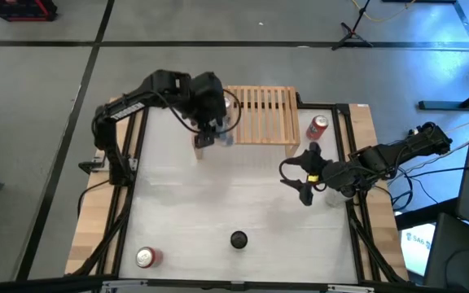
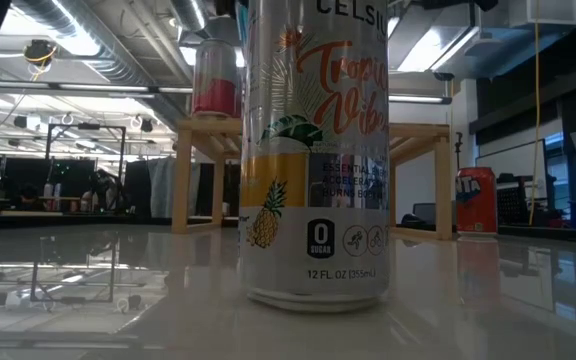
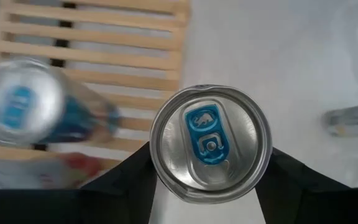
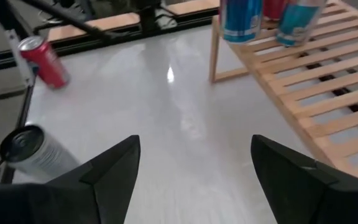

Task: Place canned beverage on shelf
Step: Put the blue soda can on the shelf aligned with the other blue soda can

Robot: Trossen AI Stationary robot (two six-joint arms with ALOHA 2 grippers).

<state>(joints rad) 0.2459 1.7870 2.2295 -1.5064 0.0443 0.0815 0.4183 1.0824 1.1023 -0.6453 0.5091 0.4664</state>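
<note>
My left gripper (image 1: 210, 132) is at the left end of the light-wood slatted shelf (image 1: 259, 114), shut on a silver can with a blue tab (image 3: 210, 143). In the high view the gripper hides this can. Other cans stand on the shelf's left end: a blue one (image 4: 241, 18) and a red-and-white one (image 2: 215, 80). My right gripper (image 1: 304, 175) is open and empty over the table, near the shelf's right end. My left gripper holds the can by its upper wall just under the rim (image 3: 157, 158), pinched between the two fingers (image 3: 126, 171), one on each side. The fingers come from above and point down. The can is upright. It is lifted.
A red can (image 1: 317, 126) stands on the table right of the shelf. A tall white pineapple-print can (image 2: 315, 150) stands mid-front (image 1: 238, 239). A red can (image 1: 146, 258) stands at the front left. A pale can (image 4: 33, 152) is beside my right gripper.
</note>
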